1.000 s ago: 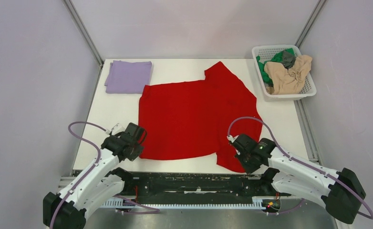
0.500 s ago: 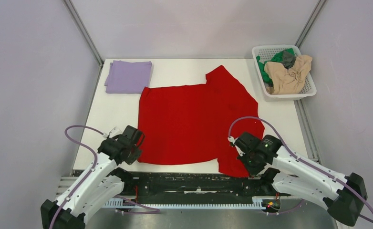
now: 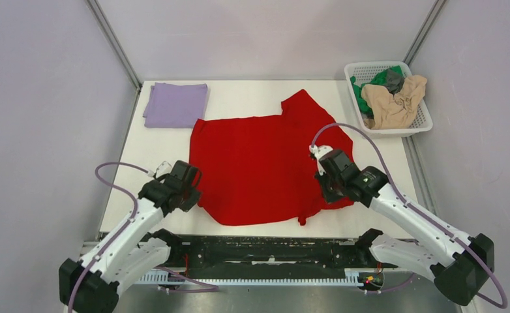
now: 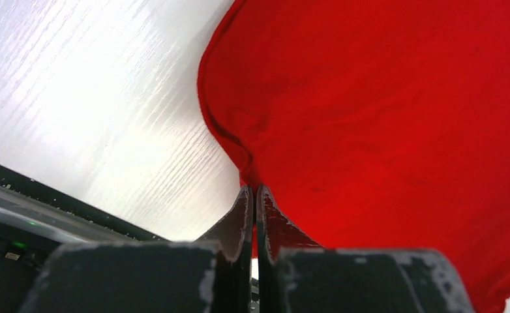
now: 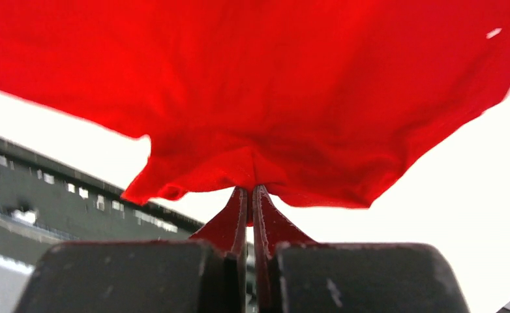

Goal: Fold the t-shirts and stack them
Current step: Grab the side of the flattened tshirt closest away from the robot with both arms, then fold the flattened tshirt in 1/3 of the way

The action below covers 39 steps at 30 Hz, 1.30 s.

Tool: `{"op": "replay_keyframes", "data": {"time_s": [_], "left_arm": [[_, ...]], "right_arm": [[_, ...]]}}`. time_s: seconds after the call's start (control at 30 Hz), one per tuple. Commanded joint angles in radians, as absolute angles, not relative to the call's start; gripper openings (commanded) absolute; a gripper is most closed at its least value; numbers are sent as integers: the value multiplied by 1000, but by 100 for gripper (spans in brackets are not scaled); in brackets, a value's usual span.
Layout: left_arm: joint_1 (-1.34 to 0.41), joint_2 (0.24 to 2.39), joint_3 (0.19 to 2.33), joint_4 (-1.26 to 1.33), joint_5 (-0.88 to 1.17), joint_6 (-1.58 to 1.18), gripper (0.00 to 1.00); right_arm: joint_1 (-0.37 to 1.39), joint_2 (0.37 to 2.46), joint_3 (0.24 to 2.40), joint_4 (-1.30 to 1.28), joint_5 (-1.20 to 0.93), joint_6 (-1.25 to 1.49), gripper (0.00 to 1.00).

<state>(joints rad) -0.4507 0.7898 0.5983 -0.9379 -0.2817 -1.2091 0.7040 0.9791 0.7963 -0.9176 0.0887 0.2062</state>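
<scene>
Red t-shirt (image 3: 259, 163) in both closed jaws

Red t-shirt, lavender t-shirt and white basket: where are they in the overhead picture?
red t-shirt (image 3: 259, 163): top view, middle of the spread cloth.
lavender t-shirt (image 3: 174, 104): top view, centre of the folded square.
white mesh basket (image 3: 396, 132): top view, near rim.

A white table (image 3: 252, 91) holds a spread red shirt (image 3: 259, 163). Far left of the red shirt lies a folded purple shirt (image 3: 175, 104); far right, a white basket (image 3: 396, 131).
</scene>
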Motion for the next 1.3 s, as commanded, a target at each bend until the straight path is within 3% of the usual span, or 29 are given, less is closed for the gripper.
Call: {"op": "replay_keyframes", "data": {"time_s": [0.0, 0.47, 1.0, 1.07, 1.13, 1.17, 1.2, 1.23, 1.27], "left_arm": [[-433, 918, 707, -830, -322, -1147, 2], [-246, 1141, 808, -726, -353, -1079, 2], [-201, 1286, 841, -662, -429, -1060, 3], [-201, 1303, 844, -661, -453, -1061, 15], [-198, 1319, 855, -673, -468, -1066, 45], [-196, 1327, 865, -682, -473, -1068, 55], [-196, 1330, 875, -691, -476, -1067, 70], [-195, 1330, 890, -706, -481, -1068, 95], [-195, 1328, 904, -723, -489, -1069, 99]], "right_arm": [[609, 1024, 888, -725, 198, 159, 0], [378, 1238, 1015, -498, 182, 77, 0], [301, 1533, 1156, -296, 126, -186, 2], [289, 1605, 1207, -304, 126, -196, 2], [279, 1685, 1262, -324, 135, -182, 4], [275, 1713, 1295, -333, 152, -161, 9], [273, 1744, 1330, -348, 175, -141, 16], [272, 1767, 1362, -364, 189, -122, 27], [271, 1787, 1402, -391, 222, -95, 43]]}}
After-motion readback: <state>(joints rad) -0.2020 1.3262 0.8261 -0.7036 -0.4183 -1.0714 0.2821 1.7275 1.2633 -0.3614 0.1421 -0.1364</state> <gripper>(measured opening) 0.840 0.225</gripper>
